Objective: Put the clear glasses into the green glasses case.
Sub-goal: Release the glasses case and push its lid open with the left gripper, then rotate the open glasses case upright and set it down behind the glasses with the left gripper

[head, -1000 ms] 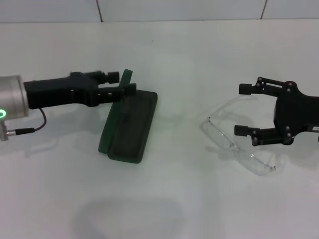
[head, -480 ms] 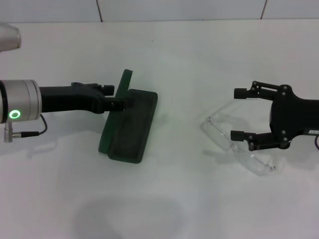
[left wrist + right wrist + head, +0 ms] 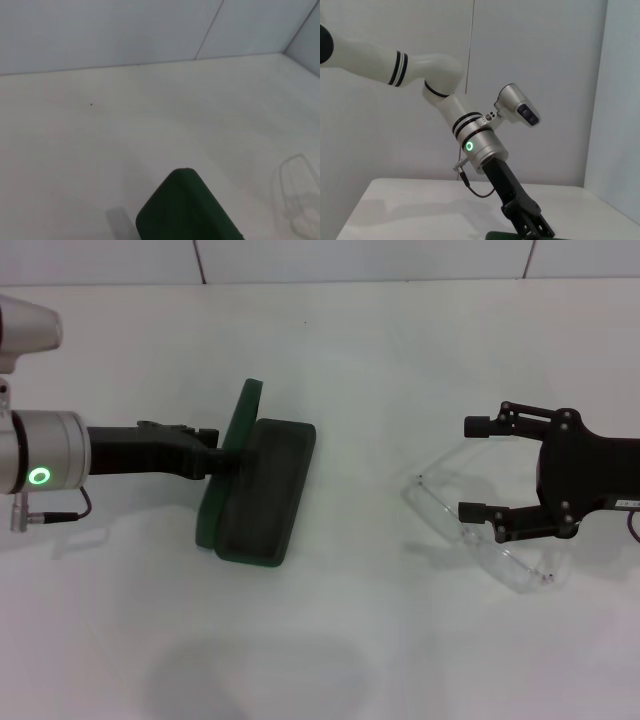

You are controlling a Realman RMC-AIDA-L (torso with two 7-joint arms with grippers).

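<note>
The green glasses case lies open left of centre on the white table, dark lining up. Its lid leans out to the left. My left gripper reaches in from the left, turned edge-on and open at the lid's rim. The lid's corner fills the lower part of the left wrist view. The clear glasses lie on the table at the right, and show faintly in the left wrist view. My right gripper hangs open over them. One finger is above the far arm and the other over the front frame.
A white wall runs along the table's far edge. In the right wrist view the left arm shows with its green light, its gripper down at the case's edge.
My left gripper rolled edge-on and came down toward the lid, and the lid tipped farther open. My right gripper slid a little left over the glasses.
</note>
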